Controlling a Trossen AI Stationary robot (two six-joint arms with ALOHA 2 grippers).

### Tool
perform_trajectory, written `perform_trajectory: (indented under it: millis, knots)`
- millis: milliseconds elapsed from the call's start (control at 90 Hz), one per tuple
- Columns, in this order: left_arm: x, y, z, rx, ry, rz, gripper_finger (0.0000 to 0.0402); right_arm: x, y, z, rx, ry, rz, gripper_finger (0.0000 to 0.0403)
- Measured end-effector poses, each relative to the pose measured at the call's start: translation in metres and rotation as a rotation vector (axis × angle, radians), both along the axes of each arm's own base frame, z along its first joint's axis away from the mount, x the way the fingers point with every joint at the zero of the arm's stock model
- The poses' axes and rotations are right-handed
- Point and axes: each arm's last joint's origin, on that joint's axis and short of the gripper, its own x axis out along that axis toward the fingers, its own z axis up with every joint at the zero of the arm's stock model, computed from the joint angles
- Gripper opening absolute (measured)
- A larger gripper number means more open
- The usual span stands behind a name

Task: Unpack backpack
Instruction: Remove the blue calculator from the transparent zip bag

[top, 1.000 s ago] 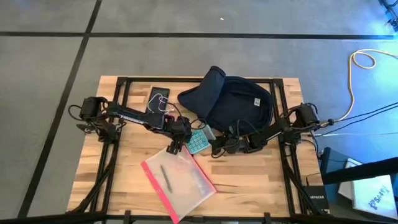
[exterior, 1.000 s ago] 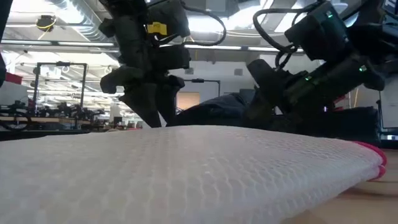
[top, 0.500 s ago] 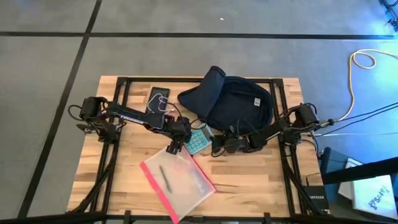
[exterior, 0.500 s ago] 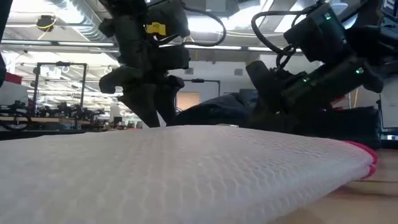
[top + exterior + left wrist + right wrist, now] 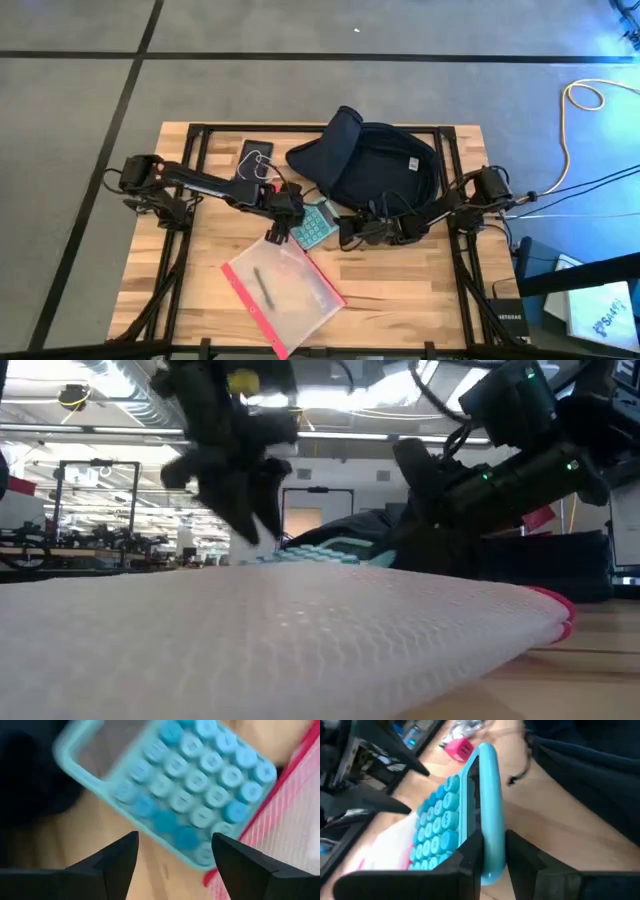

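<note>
The left gripper [image 5: 277, 228] hung with its fingers spread and empty just over the far corner of the clear red-edged pouch [image 5: 284, 292], beside the calculator's left edge, apparently standing by while the other arm carried. To its right, the right gripper [image 5: 340, 232] pinched one edge of the teal calculator [image 5: 451, 822], holding it tilted over the wood, probably to lay it out near the pouch. Farther right and toward the far edge, the backpack [image 5: 385, 166] lay open-flapped, likely so more contents could be drawn out.
</note>
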Motion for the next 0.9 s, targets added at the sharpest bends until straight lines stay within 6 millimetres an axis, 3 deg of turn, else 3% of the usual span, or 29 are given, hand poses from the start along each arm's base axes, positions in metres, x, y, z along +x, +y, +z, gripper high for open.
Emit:
perform_trajectory:
  millis: [300,567,722,900]
  knots:
    - [-0.045,0.001,0.071,-0.006,-0.204,0.041,0.0239,0.011,0.002,0.017,-0.014,-0.138,0.006,0.0053]
    - [-0.085,-0.005,0.114,-0.044,-0.385,0.026,0.0239,0.046,0.011,0.054,-0.105,-0.207,0.037,0.0053]
    - [-0.113,-0.007,0.114,-0.082,-0.575,0.032,0.0239,0.065,0.016,0.073,-0.162,-0.152,0.072,0.0053]
    - [-0.144,-0.005,0.090,-0.138,-0.773,0.053,0.0239,0.086,0.018,0.094,-0.215,-0.128,0.131,0.0053]
